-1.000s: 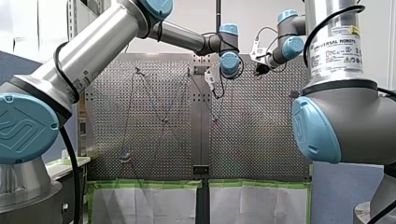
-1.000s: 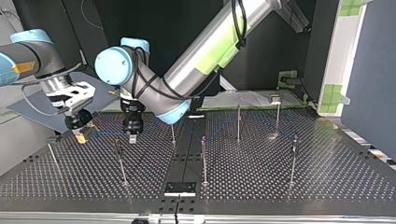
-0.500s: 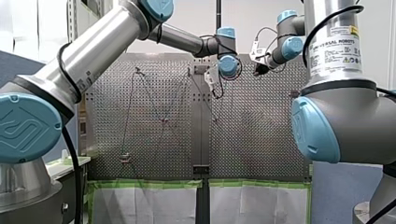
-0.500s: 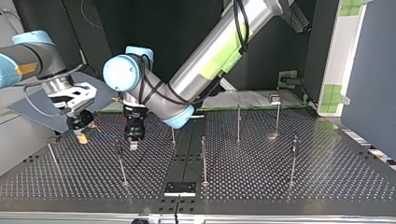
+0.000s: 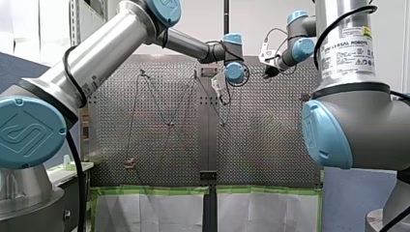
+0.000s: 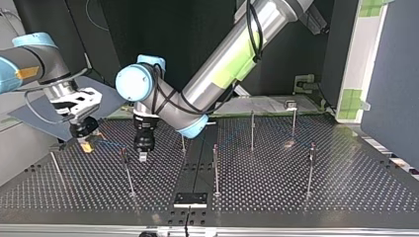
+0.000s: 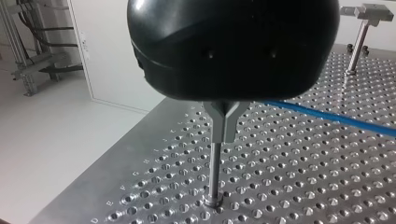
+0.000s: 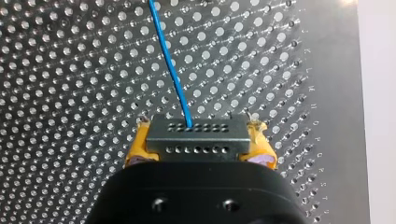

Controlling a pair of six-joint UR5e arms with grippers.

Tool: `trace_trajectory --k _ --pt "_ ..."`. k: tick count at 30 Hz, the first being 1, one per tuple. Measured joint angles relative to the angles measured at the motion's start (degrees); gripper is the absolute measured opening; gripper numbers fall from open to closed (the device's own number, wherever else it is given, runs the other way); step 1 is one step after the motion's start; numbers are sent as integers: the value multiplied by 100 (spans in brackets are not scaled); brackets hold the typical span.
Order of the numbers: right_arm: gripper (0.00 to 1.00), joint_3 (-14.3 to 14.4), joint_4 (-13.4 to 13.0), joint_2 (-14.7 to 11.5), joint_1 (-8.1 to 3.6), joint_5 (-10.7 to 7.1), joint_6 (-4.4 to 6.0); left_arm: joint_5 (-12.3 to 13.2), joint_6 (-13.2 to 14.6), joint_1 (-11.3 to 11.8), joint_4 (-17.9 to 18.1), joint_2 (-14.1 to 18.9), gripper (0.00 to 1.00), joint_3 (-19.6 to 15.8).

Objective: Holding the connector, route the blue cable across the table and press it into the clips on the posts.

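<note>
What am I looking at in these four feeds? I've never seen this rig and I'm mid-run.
Two robot arms work over a perforated metal table studded with thin upright posts. The front view looks over the arms' shoulders. The top view faces them from across the table, so the sides are swapped there. The other two feeds come from a camera on each wrist. My right gripper, with yellow pads, is shut on a small grey connector, and the blue cable runs out of it across the table. My left gripper hangs low over a post, with the cable passing close by. Its black body fills the top half of its wrist view, and its fingers show below, at the top of the post.
</note>
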Motion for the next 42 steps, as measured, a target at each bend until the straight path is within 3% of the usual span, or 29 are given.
trace_trajectory --k 26,34,42 --pt "0 0 0 1 0 1 0 0 0 1 0 0 0 -1" --pt "0 0 0 1 0 1 0 0 0 1 0 0 8 -1" --pt "0 0 0 1 0 0 0 0 0 1 0 0 8 -1"
